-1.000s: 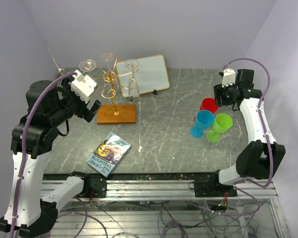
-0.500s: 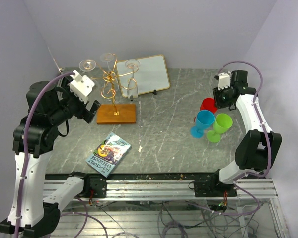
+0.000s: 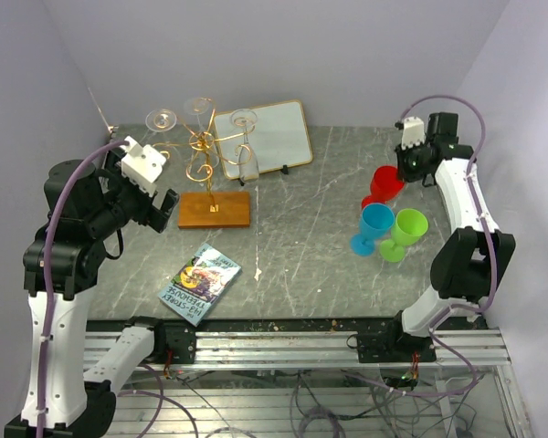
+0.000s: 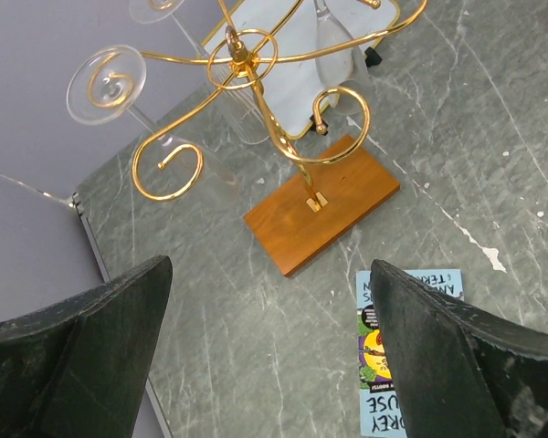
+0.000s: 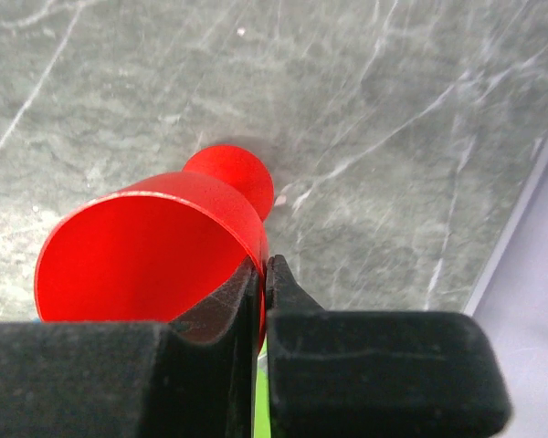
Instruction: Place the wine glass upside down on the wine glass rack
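right gripper (image 5: 261, 266) pinches red glass (image 5: 137, 255) by rim, tilted, well right of rack (image 3: 215, 210); hanging not yet done. left gripper (image 4: 269, 274) wide open, empty.

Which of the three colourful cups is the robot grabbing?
The red cup: the right gripper is pinching its rim. The blue cup and the green cup stand nearby, not gripped.
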Available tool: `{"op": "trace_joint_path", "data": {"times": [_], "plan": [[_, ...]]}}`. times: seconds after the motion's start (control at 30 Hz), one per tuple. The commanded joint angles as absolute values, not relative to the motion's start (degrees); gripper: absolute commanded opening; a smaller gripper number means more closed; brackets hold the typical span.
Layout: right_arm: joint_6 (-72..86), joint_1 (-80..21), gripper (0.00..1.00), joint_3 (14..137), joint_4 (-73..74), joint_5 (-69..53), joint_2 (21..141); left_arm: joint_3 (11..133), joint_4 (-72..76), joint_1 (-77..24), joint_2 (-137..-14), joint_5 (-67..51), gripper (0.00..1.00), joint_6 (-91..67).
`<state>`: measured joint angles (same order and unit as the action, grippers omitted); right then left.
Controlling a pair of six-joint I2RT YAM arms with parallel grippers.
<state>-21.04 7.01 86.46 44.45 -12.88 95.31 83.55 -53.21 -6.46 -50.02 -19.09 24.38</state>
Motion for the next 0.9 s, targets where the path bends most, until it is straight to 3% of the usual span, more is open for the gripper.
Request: {"op": "trace_joint_path", "data": {"times": [0.0, 0.27, 0.87], "plan": [[-20.9, 6.6, 0.00, 95.4, 43.6, -15.4, 98.0, 82.2, -52.8, -4.9, -49.1, -16.7, 0.99, 22.3], [-19.1, 4.8, 0.00, 108.6, 43.3, -15.9, 101.7, 78.0, -48.8, -1.1, -48.7, -15.1, 0.99, 15.9], [-17.0, -7.9, 0.00, 121.1, 35.0, -7.3, 101.5, 84.1, -44.8, 5.5, -53.9, -13.0, 0.99, 5.7]]}}
